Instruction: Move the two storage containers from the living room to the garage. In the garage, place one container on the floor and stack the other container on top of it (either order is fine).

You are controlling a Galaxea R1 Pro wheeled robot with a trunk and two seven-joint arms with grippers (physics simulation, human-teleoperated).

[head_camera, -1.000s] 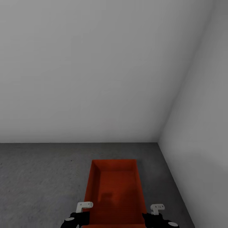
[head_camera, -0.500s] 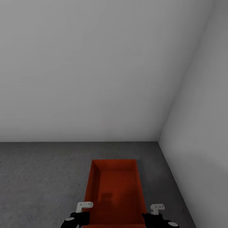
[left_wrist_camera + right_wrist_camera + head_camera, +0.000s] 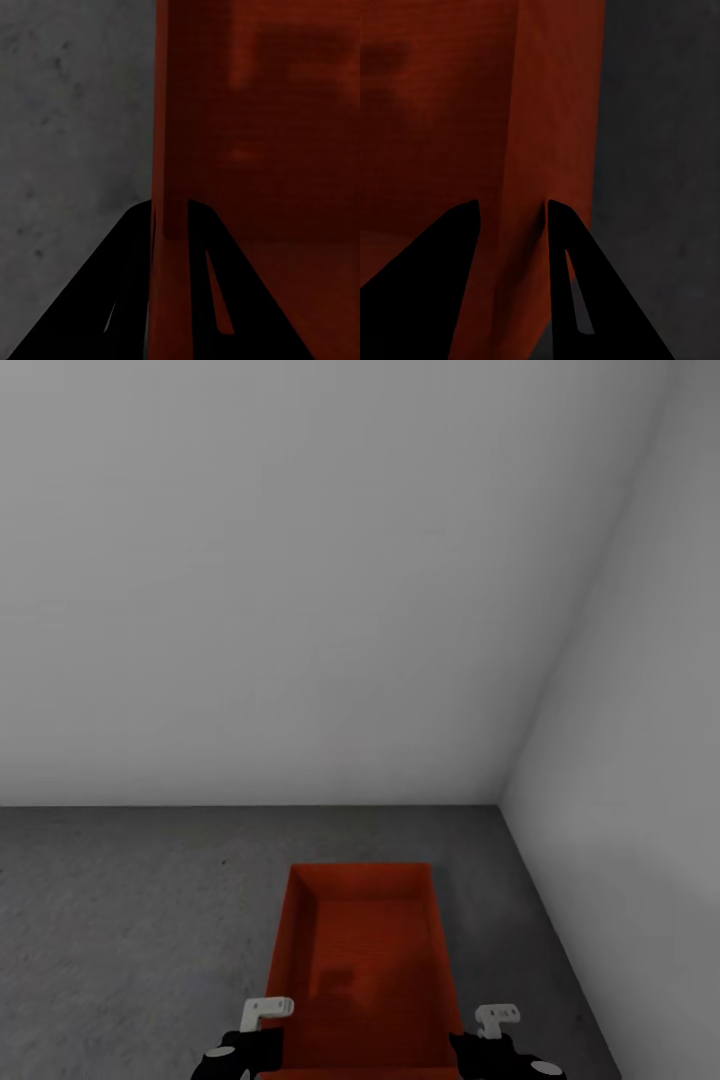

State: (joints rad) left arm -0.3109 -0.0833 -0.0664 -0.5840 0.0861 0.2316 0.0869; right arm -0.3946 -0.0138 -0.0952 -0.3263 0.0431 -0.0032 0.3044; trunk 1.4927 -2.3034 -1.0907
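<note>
Garage corner. One container [image 3: 362,970] held between both arms over the floor [image 3: 120,920]. Left gripper [image 3: 171,247] pinches its left wall, right gripper [image 3: 510,225] its right wall, fingers astride each rim for a level carry. Bin looks airborne; contact unclear.

the storage container [image 3: 362,960] is held above the floor [image 3: 130,920] near the corner where two walls [image 3: 300,580] meet. the left gripper [image 3: 262,1028] straddles its left wall, the right gripper [image 3: 490,1032] its right.

No readable text, label, brand, number or sign appears on any surface in these three camera views.
</note>
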